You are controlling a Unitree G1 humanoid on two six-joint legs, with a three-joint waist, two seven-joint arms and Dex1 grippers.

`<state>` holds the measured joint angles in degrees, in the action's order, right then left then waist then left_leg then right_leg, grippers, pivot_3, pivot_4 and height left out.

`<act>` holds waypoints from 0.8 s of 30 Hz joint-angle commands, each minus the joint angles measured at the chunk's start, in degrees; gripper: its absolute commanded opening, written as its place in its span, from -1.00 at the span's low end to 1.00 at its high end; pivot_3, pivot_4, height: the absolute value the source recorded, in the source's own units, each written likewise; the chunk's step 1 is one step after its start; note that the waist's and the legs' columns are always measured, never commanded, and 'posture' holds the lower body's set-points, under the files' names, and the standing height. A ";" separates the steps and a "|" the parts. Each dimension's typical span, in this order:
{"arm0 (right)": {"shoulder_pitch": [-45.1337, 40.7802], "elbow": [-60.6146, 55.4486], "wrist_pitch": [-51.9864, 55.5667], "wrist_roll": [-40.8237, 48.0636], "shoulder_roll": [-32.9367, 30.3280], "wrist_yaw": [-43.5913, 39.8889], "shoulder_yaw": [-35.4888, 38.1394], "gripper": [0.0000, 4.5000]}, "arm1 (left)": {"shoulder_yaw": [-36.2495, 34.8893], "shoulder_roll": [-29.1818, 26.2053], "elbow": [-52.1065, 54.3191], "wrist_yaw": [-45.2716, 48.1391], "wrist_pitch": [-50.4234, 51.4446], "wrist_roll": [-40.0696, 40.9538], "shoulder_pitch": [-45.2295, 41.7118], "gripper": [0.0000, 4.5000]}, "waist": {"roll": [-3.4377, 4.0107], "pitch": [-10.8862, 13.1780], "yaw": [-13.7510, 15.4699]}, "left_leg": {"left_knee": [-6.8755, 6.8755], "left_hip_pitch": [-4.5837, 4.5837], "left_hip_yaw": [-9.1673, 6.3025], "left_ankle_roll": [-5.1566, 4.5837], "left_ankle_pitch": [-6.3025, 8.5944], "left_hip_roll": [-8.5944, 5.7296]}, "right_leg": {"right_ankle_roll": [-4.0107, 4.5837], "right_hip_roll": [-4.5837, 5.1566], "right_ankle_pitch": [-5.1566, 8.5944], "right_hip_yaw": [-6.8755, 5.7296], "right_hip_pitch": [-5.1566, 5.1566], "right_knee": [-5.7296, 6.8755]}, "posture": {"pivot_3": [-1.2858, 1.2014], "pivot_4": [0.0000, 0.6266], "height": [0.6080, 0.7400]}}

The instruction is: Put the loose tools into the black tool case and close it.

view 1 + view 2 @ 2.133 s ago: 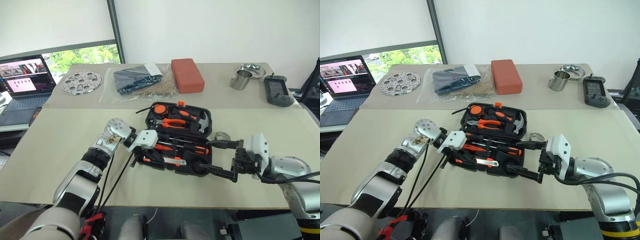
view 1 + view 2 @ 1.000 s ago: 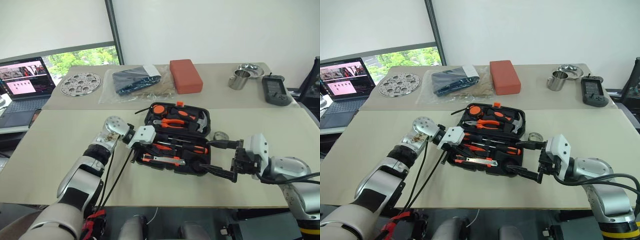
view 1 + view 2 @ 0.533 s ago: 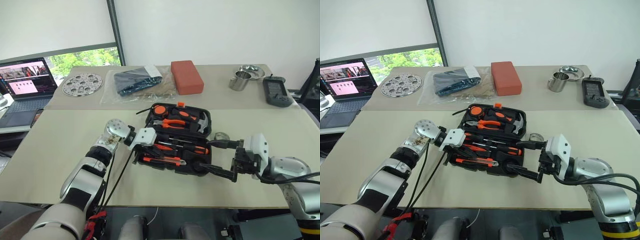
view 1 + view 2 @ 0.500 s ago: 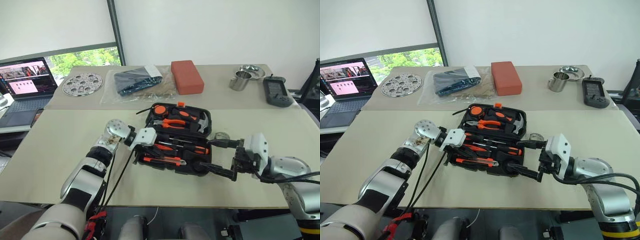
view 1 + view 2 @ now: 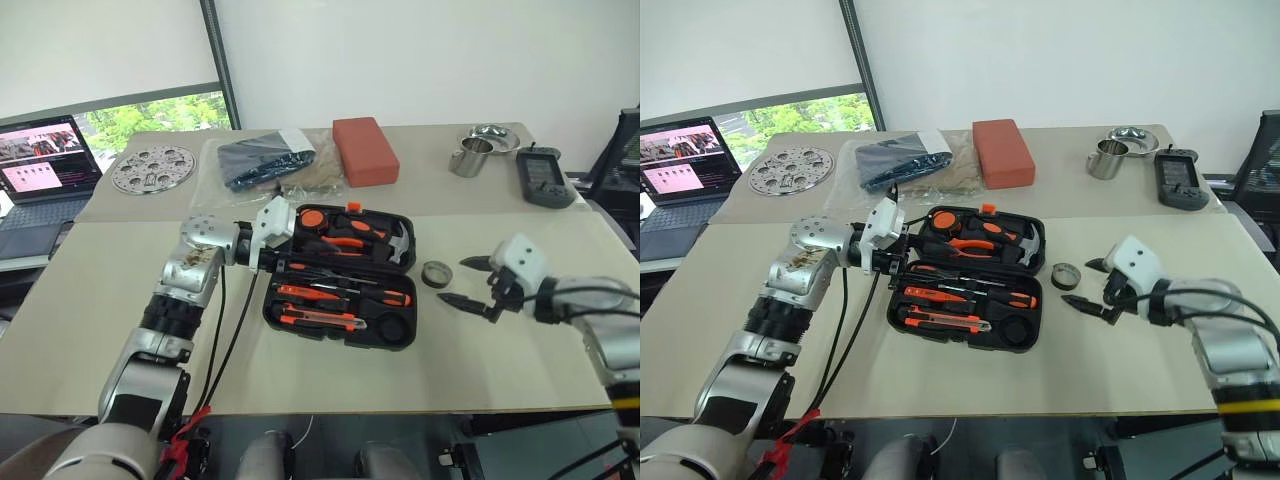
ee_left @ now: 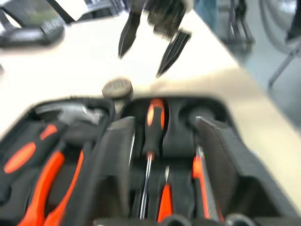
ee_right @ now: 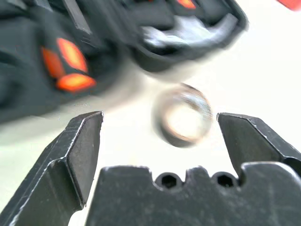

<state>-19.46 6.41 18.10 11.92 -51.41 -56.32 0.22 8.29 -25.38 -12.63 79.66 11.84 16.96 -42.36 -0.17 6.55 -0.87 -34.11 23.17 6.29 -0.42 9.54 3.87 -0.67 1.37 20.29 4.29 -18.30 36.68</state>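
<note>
The black tool case [image 5: 395, 335] lies open on the beige table, both halves flat. Orange-and-black screwdrivers [image 5: 345, 293] and the utility knife [image 5: 320, 320] rest in its near half; pliers and a hammer fill the far half. My left gripper [image 6: 163, 123] hovers open over the case's left edge, pointing across it, with nothing between its fingers. The small grey tape roll [image 5: 434, 272] lies loose on the table just right of the case. My right gripper [image 5: 463, 282] stands open right beside it, and in the right wrist view the tape roll [image 7: 184, 117] sits just ahead, between the spread fingers [image 7: 84, 141].
On the far table stand a red-orange block [image 5: 363, 150], a clear bag with a dark bundle [image 5: 265, 160], a perforated metal disc [image 5: 150, 167], a metal cup [image 5: 465, 158], a bowl [image 5: 490, 133] and a black handheld device [image 5: 540, 178]. A laptop [image 5: 40, 170] is at the far left.
My left gripper has lifted off the case's near half and opened. My right gripper has swung away from the case's front corner, right and forward, to the tape roll. The camera has shifted too.
</note>
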 commanded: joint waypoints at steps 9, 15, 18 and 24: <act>-14.24 14.52 -7.38 -6.44 1.37 -11.27 -8.98 1.00 | -1.81 -8.39 23.98 -13.27 14.41 0.09 9.89 0.98 | 0.16 0.12 -0.04 | 0.00 -0.08 0.12 0.01 0.00 0.01 | 0.00 0.00 0.00 0.36 0.00 -0.02 | 0.03 -0.52 1.00; -19.17 20.93 -10.04 -9.82 3.52 -14.44 -12.21 0.77 | -2.34 -9.32 28.97 -14.40 18.77 4.24 11.73 1.00 | 0.15 0.12 0.22 | 0.00 -0.10 0.18 0.01 0.00 0.00 | 0.00 0.05 0.00 0.41 0.04 -0.06 | 0.03 -0.52 1.00; -21.41 25.08 -10.88 -13.01 3.82 -14.95 -14.32 0.36 | -2.10 -9.82 29.48 -14.28 19.68 5.49 11.54 1.00 | 0.16 0.13 0.18 | 0.03 -0.15 0.19 0.02 -0.01 0.01 | 0.00 0.03 0.00 0.43 0.04 -0.06 | 0.03 -0.52 1.00; -24.59 29.95 -10.87 -16.45 4.93 -15.61 -16.30 -0.53 | -1.88 -10.10 30.97 -13.73 21.62 8.69 11.30 1.00 | 0.15 0.16 0.12 | 0.09 -0.23 0.27 0.06 -0.04 0.01 | 0.00 0.03 0.00 0.54 0.04 -0.05 | 0.03 -0.52 1.00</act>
<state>-42.56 35.99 7.96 -3.52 -46.48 -71.32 -16.09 7.47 -34.90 15.77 65.84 33.09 23.86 -30.46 -0.02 6.71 -0.75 -34.01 22.93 6.56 -0.35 9.50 3.88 -0.67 1.39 20.29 4.84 -18.26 36.63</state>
